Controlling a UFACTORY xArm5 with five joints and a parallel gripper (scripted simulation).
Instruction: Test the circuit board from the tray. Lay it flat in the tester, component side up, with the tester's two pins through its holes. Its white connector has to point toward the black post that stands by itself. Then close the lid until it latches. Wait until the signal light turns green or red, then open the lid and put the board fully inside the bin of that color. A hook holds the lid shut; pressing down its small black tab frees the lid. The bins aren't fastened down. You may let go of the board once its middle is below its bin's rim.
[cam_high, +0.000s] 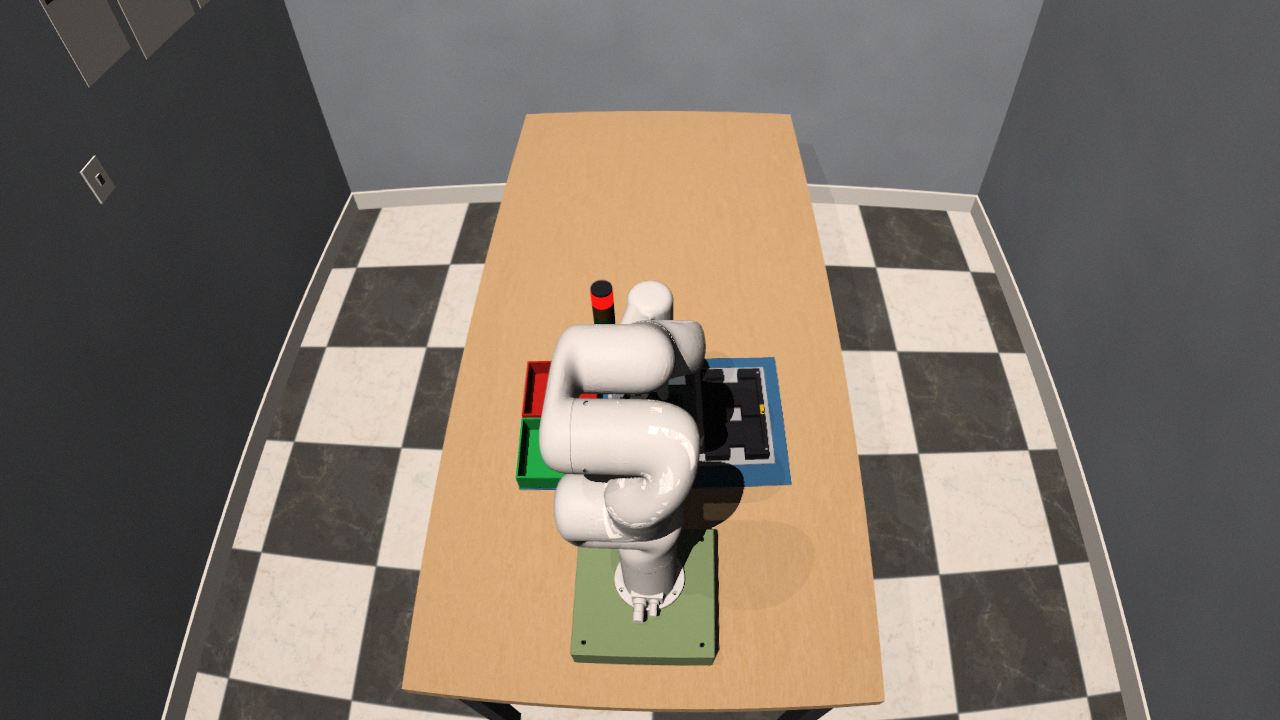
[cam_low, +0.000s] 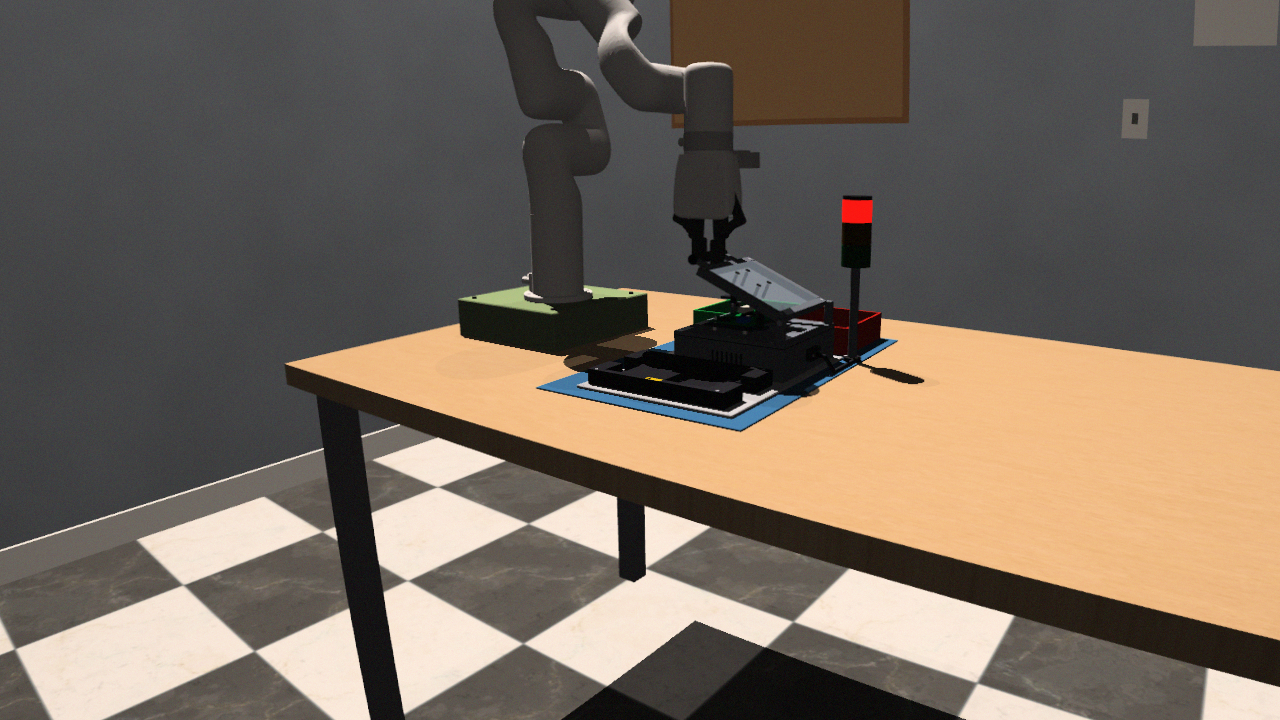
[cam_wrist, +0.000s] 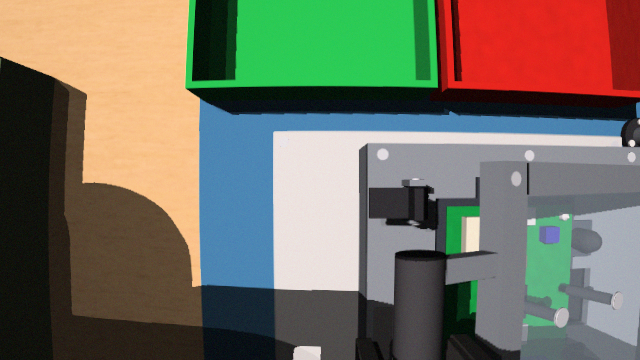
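My gripper (cam_low: 707, 253) (cam_wrist: 417, 351) is partly open at the raised lid's free edge, with its fingers on either side of the black handle (cam_wrist: 420, 300). The clear lid (cam_low: 776, 284) (cam_wrist: 501, 300) slants partway up over the tester (cam_low: 716, 345) (cam_wrist: 382, 240). The green circuit board (cam_wrist: 454, 225) lies in the tester, component side up, seen partly through the lid; its pale connector (cam_wrist: 470, 234) is partly covered by the lid frame. The black hook (cam_wrist: 395, 202) stands clear of the lid. The signal light (cam_high: 602, 300) (cam_low: 856, 211) glows red. The pins are not clearly visible.
The green bin (cam_high: 539, 481) (cam_wrist: 310, 84) and red bin (cam_high: 531, 413) (cam_wrist: 540, 91) stand side by side beyond the tester. The black tray (cam_high: 760, 438) (cam_low: 662, 386) lies on the opposite side, on the blue mat (cam_high: 781, 465). The arm hides much of the tester from above.
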